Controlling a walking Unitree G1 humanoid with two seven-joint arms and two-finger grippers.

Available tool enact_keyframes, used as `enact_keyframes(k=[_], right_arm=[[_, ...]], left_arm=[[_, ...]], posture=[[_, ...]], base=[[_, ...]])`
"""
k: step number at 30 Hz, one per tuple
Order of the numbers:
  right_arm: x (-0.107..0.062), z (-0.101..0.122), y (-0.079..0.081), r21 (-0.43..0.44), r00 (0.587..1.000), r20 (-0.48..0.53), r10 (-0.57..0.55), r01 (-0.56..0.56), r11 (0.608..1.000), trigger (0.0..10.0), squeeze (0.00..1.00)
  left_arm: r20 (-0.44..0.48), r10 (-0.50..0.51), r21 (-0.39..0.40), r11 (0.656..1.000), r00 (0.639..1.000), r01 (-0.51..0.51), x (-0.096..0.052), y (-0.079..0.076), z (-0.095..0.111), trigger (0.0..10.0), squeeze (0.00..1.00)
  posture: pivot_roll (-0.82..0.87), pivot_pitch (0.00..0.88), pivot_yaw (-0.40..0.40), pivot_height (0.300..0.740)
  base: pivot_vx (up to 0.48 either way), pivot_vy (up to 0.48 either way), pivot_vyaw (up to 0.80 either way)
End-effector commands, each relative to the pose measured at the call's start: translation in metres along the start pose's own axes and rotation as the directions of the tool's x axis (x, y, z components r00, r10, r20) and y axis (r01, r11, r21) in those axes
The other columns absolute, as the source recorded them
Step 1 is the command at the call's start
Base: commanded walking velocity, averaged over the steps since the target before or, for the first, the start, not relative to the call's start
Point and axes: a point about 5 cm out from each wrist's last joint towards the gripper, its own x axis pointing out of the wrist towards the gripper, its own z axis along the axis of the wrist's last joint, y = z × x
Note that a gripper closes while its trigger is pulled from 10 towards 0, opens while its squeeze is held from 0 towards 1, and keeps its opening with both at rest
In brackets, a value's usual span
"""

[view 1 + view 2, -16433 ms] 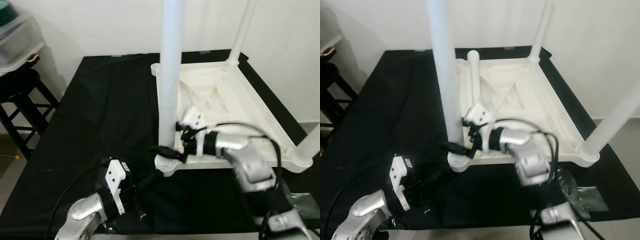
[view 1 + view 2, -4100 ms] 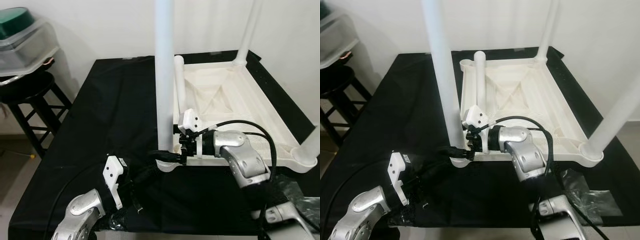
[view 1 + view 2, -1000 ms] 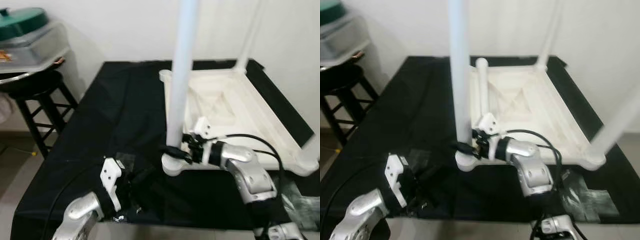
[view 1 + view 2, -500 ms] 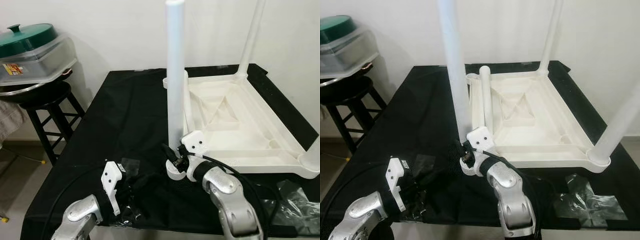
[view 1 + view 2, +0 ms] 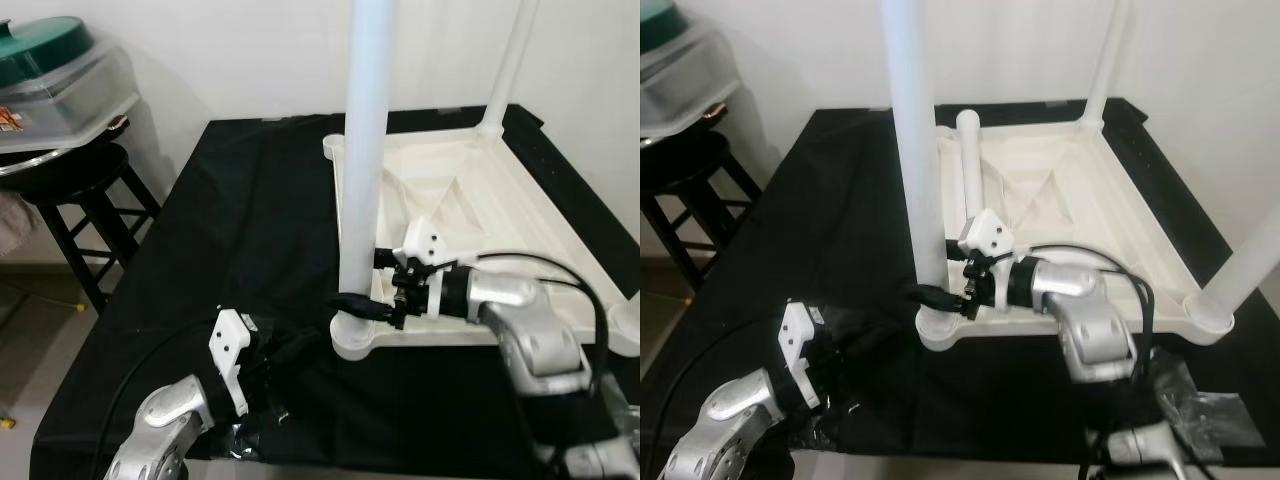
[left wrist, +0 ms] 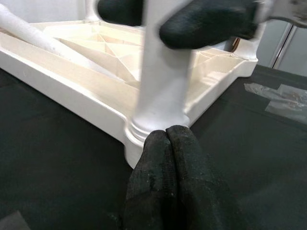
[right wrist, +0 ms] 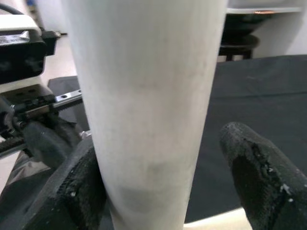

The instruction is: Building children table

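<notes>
**Near leg in its corner socket: upright, right gripper around its foot**

Item: near leg (image 5: 362,170), white tube. Long axis vertical, running up past the top of the eye views. Foot seated in the round socket (image 5: 350,335) at the near-left corner of the tabletop (image 5: 520,240), which lies upside down on the black cloth (image 5: 240,230).

Right gripper (image 5: 362,306): comes at the leg from the robot's right, level with the tabletop rim, just above the socket. In its wrist view one finger (image 7: 261,177) stands off one flank of the tube and the other sits against the opposite flank, so the fingers bracket the leg loosely, not clamped. This is the farther arm; any push or twist to seat the leg would act along or about that vertical axis.

Left gripper (image 6: 167,165): low on the cloth, fingers pressed together, tips at the outer wall of the socket, empty. Seems placed to brace the corner.

Other: two further legs (image 5: 1105,65) stand upright in the far-right and near-right sockets; a fourth tube (image 5: 972,185) rests inside the tabletop. Stool (image 5: 75,190) with a lidded container at far left.
</notes>
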Motion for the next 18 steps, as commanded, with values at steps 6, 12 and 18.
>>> enact_keyframes(k=[6, 12, 18], right_arm=[[-0.001, -0.003, -0.02, 0.015, 1.0, -0.017, 0.023, -0.023, 1.0, 2.2, 0.0], [0.007, -0.003, -0.016, 0.034, 0.995, 0.016, 0.094, -0.095, 0.995, 0.0, 0.0], [0.011, -0.032, -0.007, 0.098, 0.982, -0.039, -0.187, 0.19, 0.977, 0.0, 0.0]], left_arm=[[-0.023, 0.018, -0.008, 1.0, 1.0, -0.018, -0.006, -0.002, -0.007, 10.0, 0.0], [-0.021, 0.018, -0.012, 1.0, 1.0, -0.019, -0.006, -0.004, -0.007, 10.0, 0.0], [-0.014, 0.014, -0.017, 1.0, 1.0, -0.014, -0.004, -0.007, -0.006, 10.0, 0.0]], posture=[[0.03, 0.111, 0.046, 0.74], [0.03, 0.112, 0.044, 0.74], [0.02, 0.123, 0.019, 0.74]], base=[[0.0, 0.0, 0.0], [0.0, 0.0, 0.0], [0.0, 0.0, 0.0]])
